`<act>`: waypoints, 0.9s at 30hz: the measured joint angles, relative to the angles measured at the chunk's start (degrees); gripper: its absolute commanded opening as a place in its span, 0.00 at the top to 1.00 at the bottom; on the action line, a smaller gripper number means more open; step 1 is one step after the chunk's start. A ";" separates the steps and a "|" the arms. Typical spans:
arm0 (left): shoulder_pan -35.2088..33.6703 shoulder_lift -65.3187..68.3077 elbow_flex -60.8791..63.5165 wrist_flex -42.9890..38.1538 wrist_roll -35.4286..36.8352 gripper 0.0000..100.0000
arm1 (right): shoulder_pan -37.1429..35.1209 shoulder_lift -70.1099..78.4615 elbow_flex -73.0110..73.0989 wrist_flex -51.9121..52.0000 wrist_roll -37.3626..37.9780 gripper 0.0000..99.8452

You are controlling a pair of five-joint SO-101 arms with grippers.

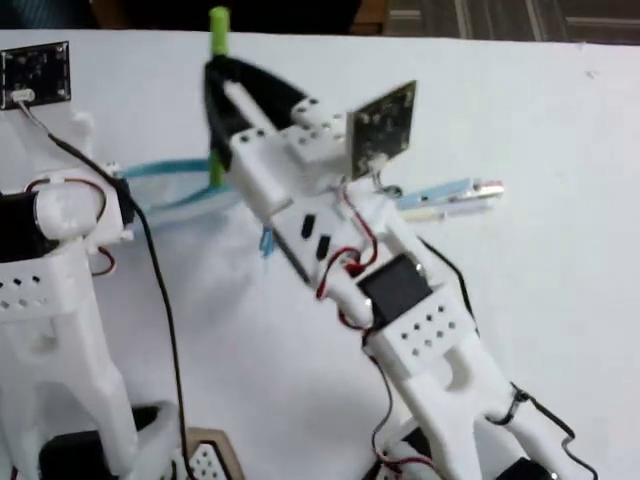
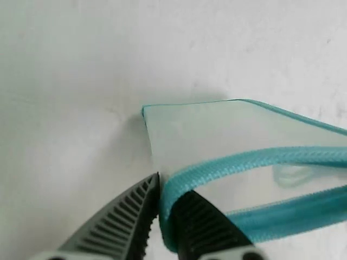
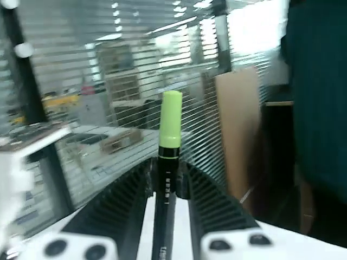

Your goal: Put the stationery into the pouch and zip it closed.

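Teal-edged pouch (image 2: 206, 130): your left gripper (image 2: 161, 189) pinches its zipper rim tight. Your right gripper (image 3: 168, 176) is clamped on a green marker (image 3: 171, 116), cap sticking out past its tips.

The 2 arms stand side by side at the bench (image 1: 560, 150). The left arm (image 1: 55, 270) rises at the left edge. Its end effector (image 2: 159, 189) is low over the bench, both ribbed fingers pinched on the zipper edge of the pouch (image 2: 206, 130). The right arm (image 1: 420, 330) stretches diagonally from the near right toward the far middle. Its end effector (image 1: 218, 90) is aimed past the far edge, fingers clamped on a marker (image 3: 169, 124) whose green cap sticks out beyond the fingertips.
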 measured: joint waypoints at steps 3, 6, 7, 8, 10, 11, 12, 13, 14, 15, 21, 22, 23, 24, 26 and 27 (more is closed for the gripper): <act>0.00 0.00 0.00 0.00 0.00 0.98 | -0.09 2.02 -0.62 -0.53 0.00 0.98; 0.00 0.00 0.00 0.00 0.09 0.98 | -0.62 3.78 -1.23 -0.62 0.00 0.98; 0.00 0.00 0.00 0.00 0.09 0.98 | -0.79 4.22 -1.49 -1.05 0.00 0.98; 0.00 0.00 0.00 0.00 0.09 0.98 | -1.23 4.66 -2.02 -1.58 0.00 0.98; 0.00 0.00 0.00 0.00 0.09 0.98 | -2.29 5.89 -3.60 -2.46 0.00 0.98; 0.00 0.00 0.00 0.00 0.09 0.98 | -2.81 6.68 -4.84 -2.46 0.00 0.98; 0.00 0.00 0.00 0.00 0.09 0.98 | -3.16 7.56 -6.07 -2.46 0.00 0.98; 0.00 0.00 0.00 0.00 0.09 0.98 | -3.25 8.35 -7.12 -2.29 0.00 0.98; 0.00 0.00 0.00 0.00 0.09 0.98 | -3.34 9.05 -7.91 -2.11 0.09 0.98; 0.00 0.00 0.00 0.00 0.09 0.98 | -3.34 9.85 -8.44 -2.11 0.09 0.98; 0.00 0.00 0.00 0.00 0.09 0.98 | -5.71 11.60 -8.79 3.25 0.09 0.98; 0.00 0.00 0.00 0.00 0.09 0.98 | -5.98 11.52 -8.62 4.31 0.09 0.98; 0.00 0.00 0.00 0.00 0.09 0.98 | -5.98 11.43 -7.82 4.57 0.09 0.98; 0.00 0.00 0.00 0.00 0.09 0.98 | -5.98 11.34 -6.77 4.57 0.09 0.98; 0.09 0.00 0.00 0.00 0.09 0.98 | -5.80 10.29 -4.22 3.96 1.23 0.98; 0.18 0.00 0.00 0.00 0.09 0.98 | -5.80 9.41 -2.81 3.25 2.29 0.98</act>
